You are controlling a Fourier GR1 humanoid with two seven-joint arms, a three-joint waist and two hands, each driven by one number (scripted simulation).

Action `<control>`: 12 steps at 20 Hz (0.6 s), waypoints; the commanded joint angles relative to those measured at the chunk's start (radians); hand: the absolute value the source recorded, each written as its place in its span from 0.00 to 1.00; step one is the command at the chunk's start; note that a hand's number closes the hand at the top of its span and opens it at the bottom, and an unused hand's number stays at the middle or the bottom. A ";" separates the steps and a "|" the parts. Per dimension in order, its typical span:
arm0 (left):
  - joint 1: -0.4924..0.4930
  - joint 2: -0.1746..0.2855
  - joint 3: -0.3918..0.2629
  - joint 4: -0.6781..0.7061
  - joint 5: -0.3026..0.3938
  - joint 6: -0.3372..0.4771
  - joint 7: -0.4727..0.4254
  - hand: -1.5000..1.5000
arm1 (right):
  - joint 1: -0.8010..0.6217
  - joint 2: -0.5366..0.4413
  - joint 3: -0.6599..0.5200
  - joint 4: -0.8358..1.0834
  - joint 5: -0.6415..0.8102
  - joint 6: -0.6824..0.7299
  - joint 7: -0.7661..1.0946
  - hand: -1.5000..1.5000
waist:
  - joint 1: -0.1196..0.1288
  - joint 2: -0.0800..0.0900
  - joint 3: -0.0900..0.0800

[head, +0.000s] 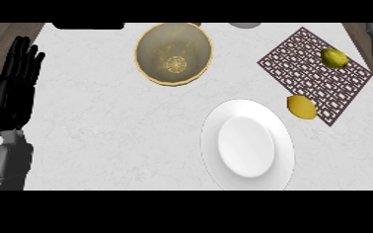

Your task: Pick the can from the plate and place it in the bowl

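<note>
Can: position impossible to tell from the head view. Left hand (20,79) resting at the left edge of the pale counter (109,128), released, fingers straight and pointing up, grasping nothing. Gold-rimmed bowl (157,42) to the hand's right, apart from it. White plate (209,143) farther right of the hand and nearer the robot. Well beyond both, far right of the hand, a patterned mat (306,64) with a green citrus fruit (334,58) on it and a yellow lemon (301,106) at its near edge.
</note>
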 commanded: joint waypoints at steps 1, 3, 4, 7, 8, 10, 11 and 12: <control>0.058 -0.020 -0.022 -0.056 -0.016 0.002 -0.005 0.50 | -0.048 0.086 0.044 -0.021 -0.003 0.018 0.118 1.00 | 0.008 0.000 0.001; -0.016 0.024 0.002 -0.033 0.011 -0.014 0.064 0.50 | -0.084 0.137 0.078 0.027 0.022 -0.015 0.135 1.00 | 0.012 0.004 0.001; 0.012 -0.059 -0.043 -0.011 -0.040 0.037 -0.025 0.50 | -0.059 0.182 0.105 -0.015 0.022 -0.004 0.158 1.00 | 0.002 0.002 0.000; 0.046 -0.006 -0.001 -0.035 -0.003 -0.015 -0.014 0.50 | -0.082 0.166 0.112 0.125 0.055 -0.071 0.098 1.00 | 0.019 0.008 0.001; 0.023 -0.002 0.014 0.007 0.019 -0.034 -0.028 0.50 | -0.090 0.245 0.125 0.071 0.042 -0.068 0.187 1.00 | 0.009 0.004 0.000; 0.003 0.024 0.005 -0.052 0.012 -0.029 0.047 0.50 | -0.145 0.284 0.134 0.142 0.058 -0.109 0.198 1.00 | 0.020 0.006 0.001; 0.036 -0.013 -0.002 -0.055 0.003 -0.007 0.013 0.50 | -0.107 0.309 0.153 0.140 0.069 -0.135 0.182 1.00 | 0.017 0.006 0.001; 0.007 0.001 -0.002 -0.018 0.011 -0.032 0.007 0.50 | -0.155 0.306 0.135 0.225 0.071 -0.158 0.181 1.00 | 0.023 0.011 0.000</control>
